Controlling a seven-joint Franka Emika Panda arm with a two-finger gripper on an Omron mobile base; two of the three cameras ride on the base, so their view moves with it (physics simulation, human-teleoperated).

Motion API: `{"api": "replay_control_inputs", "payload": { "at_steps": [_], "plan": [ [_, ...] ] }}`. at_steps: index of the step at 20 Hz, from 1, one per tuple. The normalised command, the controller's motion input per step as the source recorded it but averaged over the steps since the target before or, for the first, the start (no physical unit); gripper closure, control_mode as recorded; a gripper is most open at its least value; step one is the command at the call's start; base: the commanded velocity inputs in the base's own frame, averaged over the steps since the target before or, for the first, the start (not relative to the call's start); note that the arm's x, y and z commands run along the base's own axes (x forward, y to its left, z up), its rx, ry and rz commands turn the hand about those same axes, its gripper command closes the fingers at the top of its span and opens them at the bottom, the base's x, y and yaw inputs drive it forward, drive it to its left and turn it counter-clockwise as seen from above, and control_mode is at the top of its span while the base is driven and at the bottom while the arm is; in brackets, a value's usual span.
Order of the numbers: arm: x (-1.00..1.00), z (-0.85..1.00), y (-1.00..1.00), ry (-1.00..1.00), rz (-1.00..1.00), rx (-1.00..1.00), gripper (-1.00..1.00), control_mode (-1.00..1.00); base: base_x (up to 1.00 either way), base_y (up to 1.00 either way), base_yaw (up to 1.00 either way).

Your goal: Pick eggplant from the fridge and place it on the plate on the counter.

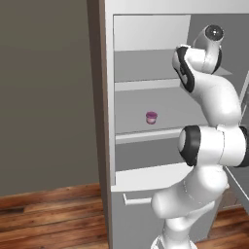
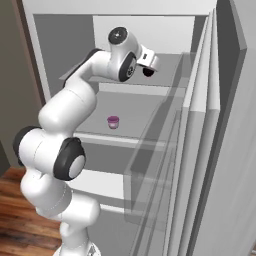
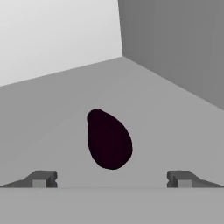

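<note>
A small pink-purple cup with a white band (image 1: 151,117) stands on the middle shelf of the tall light grey fridge (image 1: 108,146), towards the left. Right of it and one shelf higher, the white arm reaches in. Its claw (image 3: 111,179) is spread wide, holding nothing, just short of the glossy purple-black oblong eggplant (image 3: 108,139) lying on that upper shelf near the back corner.

Eggplant (image 3: 108,141) lies on fridge (image 1: 146,63) shelf, above cup (image 1: 151,117).
</note>
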Motion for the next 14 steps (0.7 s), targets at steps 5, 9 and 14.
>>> {"api": "replay_control_inputs", "payload": {
  "at_steps": [5,9,14],
  "plan": [
    [0.27,-0.12,-0.09,0.0,0.0,0.0,-1.0,-1.0,0.0,0.0,0.0],
    [0.23,-0.13,-0.02,0.0,0.01,0.0,-1.0,-1.0,0.0,0.0,0.0],
    [0.28,-0.13,0.0,0.0,0.01,0.0,-1.0,-1.0,0.0,0.0,0.0]
  ]
}}
